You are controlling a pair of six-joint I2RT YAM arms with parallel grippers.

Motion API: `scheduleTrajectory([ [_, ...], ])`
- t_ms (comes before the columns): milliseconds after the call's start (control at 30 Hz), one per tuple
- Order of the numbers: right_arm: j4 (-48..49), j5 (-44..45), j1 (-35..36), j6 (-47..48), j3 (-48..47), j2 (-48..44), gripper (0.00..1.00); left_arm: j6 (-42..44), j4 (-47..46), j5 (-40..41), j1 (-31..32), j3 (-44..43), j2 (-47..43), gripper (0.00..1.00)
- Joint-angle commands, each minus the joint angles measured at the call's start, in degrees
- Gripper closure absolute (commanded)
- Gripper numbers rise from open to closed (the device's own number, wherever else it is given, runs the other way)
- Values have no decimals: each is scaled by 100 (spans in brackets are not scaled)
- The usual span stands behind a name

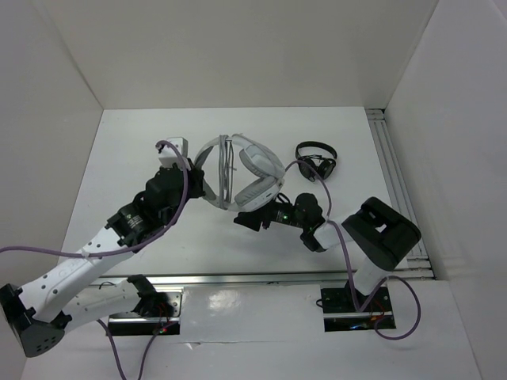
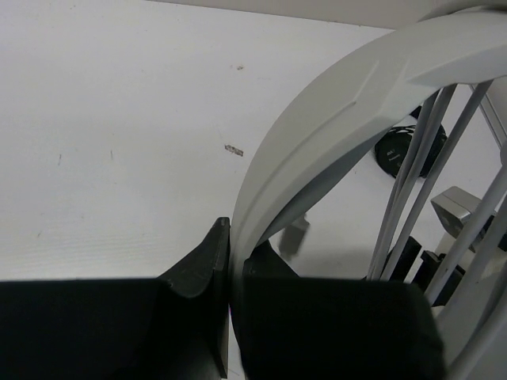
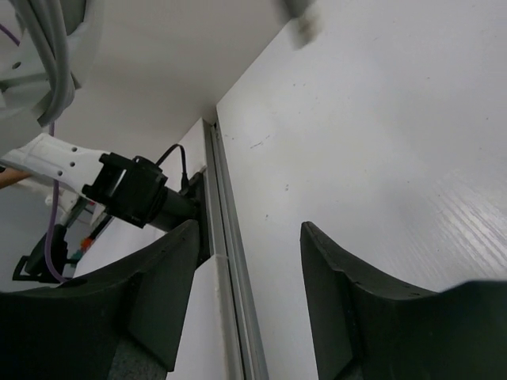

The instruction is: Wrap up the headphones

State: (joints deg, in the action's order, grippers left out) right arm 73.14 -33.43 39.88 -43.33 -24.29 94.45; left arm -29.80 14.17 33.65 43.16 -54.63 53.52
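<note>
The large light grey headphones point(image 1: 252, 170) are held up in the air above mid-table, cups to the right and wide headband point(image 1: 211, 162) to the left. My left gripper point(image 1: 203, 184) is shut on that headband. In the left wrist view the band point(image 2: 317, 134) runs up from between the closed fingers of the left gripper point(image 2: 236, 237). Thin grey cable strands point(image 2: 408, 190) cross to its right. My right gripper point(image 1: 242, 221) sits just below the lower cup, open with nothing between its fingers. In its wrist view the right gripper point(image 3: 249, 237) shows bare table, with part of the headphones point(image 3: 40, 55) at the top left.
Small black headphones point(image 1: 317, 162) lie to the right of the grey ones. They also show behind the band as a dark shape point(image 2: 396, 150). A metal rail point(image 1: 396, 182) runs along the table's right side and another rail point(image 3: 230, 261) along the near edge.
</note>
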Motion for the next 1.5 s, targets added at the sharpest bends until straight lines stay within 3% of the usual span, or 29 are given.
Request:
scheduleTrajectory([
  [0,1555,-67,-77,219,108,-374,38,-8,-583,-34,-62,-399,-218,100],
  [200,203,283,-77,1009,452,-1831,37,-131,-48,-139,-114,-399,-272,100],
  [300,-1728,1055,36,1852,505,-3128,37,-280,181,-192,-114,-338,-333,100],
  [333,-2830,1667,38,2055,452,-3474,37,-281,243,-192,-114,-268,-333,100],
  [467,-4942,3039,178,2732,137,-4917,35,-333,357,-333,-114,-57,-439,100],
  [533,-5858,3673,178,2803,-100,-5559,35,-333,410,-394,-114,5,-491,100],
  [667,-6845,4072,178,3005,-505,-6158,32,-395,411,-447,-114,189,-562,100],
  [900,-7630,4520,178,2874,-1068,-6519,32,-448,700,-570,-114,190,-501,100],
  [1467,-8439,4521,178,2936,-1815,-6571,32,-807,1261,-895,-114,524,-201,100],
])
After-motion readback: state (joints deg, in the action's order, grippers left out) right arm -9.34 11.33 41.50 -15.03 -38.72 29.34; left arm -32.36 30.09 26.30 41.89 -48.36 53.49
